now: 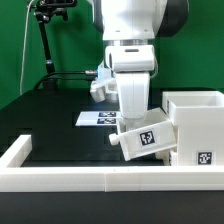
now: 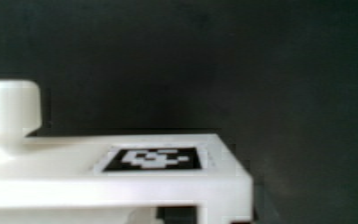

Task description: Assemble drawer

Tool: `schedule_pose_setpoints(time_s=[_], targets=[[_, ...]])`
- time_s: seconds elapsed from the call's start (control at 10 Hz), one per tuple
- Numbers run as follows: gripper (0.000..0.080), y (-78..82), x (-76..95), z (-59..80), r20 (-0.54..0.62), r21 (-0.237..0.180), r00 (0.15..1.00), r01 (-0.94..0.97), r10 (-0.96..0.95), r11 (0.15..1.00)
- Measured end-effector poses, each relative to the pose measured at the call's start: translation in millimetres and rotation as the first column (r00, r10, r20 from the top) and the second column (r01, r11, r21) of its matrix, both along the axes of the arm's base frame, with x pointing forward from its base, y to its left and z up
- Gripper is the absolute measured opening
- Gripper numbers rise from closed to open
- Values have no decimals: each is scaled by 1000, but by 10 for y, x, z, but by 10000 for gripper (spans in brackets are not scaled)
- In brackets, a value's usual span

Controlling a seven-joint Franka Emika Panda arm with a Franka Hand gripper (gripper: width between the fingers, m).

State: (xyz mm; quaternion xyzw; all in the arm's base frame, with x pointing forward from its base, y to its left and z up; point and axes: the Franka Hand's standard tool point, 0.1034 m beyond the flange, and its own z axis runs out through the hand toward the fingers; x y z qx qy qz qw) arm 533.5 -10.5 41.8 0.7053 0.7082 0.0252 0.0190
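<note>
Hanging tilted, gripped by end effector (image 1: 134, 124): white tray (image 1: 128, 147), black-and-white tag (image 1: 146, 138) on face, beside tall hollow box (image 1: 196, 118).

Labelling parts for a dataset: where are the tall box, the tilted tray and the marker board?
tall box (image 1: 198, 130), exterior view, front wall
tilted tray (image 1: 142, 139), exterior view, tagged face
marker board (image 1: 92, 118), exterior view, flat top

The box (image 1: 195, 125) stands upright at the exterior view's right, white and open-topped, with a square tag (image 1: 205, 157) low on its front. Just beside it a tray (image 1: 140, 137) is tilted, tagged face outward. Up close it is white, with a rounded knob (image 2: 7, 105) rising at one end. A marker board (image 1: 97, 85) sits farther back, partly hidden.
</note>
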Motion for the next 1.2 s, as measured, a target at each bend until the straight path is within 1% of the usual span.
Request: schedule_pose_setpoints(time_s=[0.2,0.5,0.9,1.0,1.1,1.2], targets=[[44,-105,-12,60,2,-4,1000,18,-18,1000],[44,-131,-11,158,15,-8,1000,20,-20,1000],[44,-123,0,141,44,-2,999,21,-21,1000],[44,-111,22,146,86,4,996,22,-22,1000],[44,-90,28,148,161,16,987,22,-25,1000],[44,-79,-8,131,185,21,982,23,-27,1000]])
